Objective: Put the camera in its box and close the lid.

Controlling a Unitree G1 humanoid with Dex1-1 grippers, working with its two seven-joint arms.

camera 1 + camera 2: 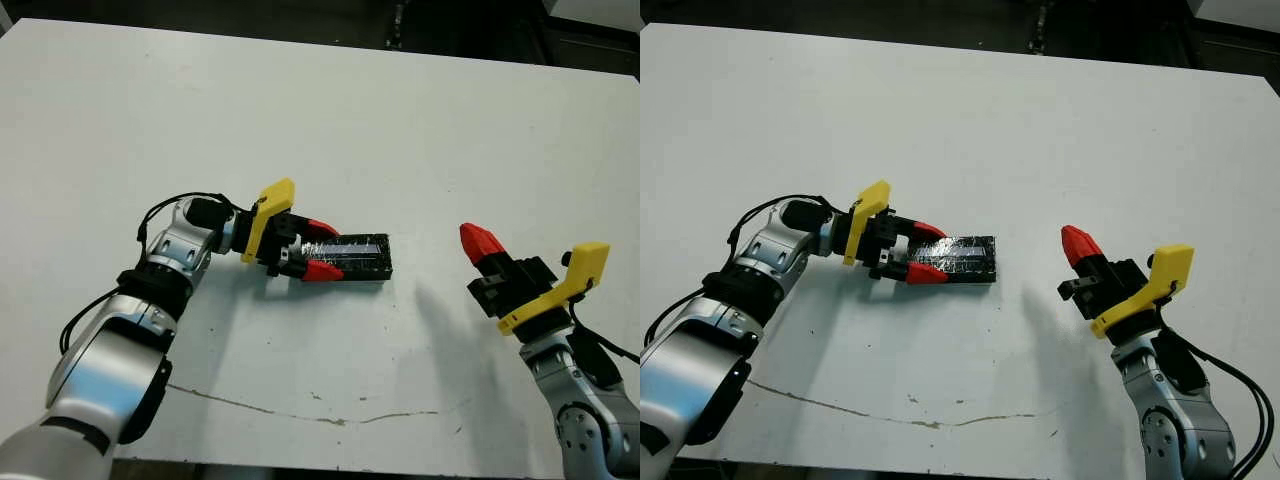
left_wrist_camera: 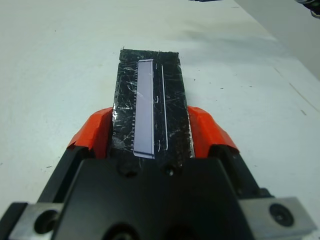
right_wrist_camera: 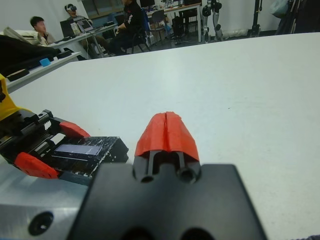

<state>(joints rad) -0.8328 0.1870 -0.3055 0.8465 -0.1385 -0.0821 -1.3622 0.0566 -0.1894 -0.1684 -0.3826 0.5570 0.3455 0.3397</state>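
Observation:
The lid (image 1: pixel 358 250), black and crinkly with a pale strip, lies flat on the white table (image 1: pixel 320 130) near the middle. My left gripper (image 1: pixel 322 249) is shut on the lid's left end, one red finger against each long side; the left wrist view shows both fingers (image 2: pixel 95 135) touching it. The lid (image 2: pixel 172 85) covers whatever is beneath it, so the camera and the box are hidden. My right gripper (image 1: pixel 477 240) is shut on nothing, raised above the table to the right of the lid and well apart from it.
A thin crack line (image 1: pixel 300 410) runs across the table near its front edge. Beyond the far edge the floor is dark. In the right wrist view, people (image 3: pixel 40 27) sit at desks far behind the table.

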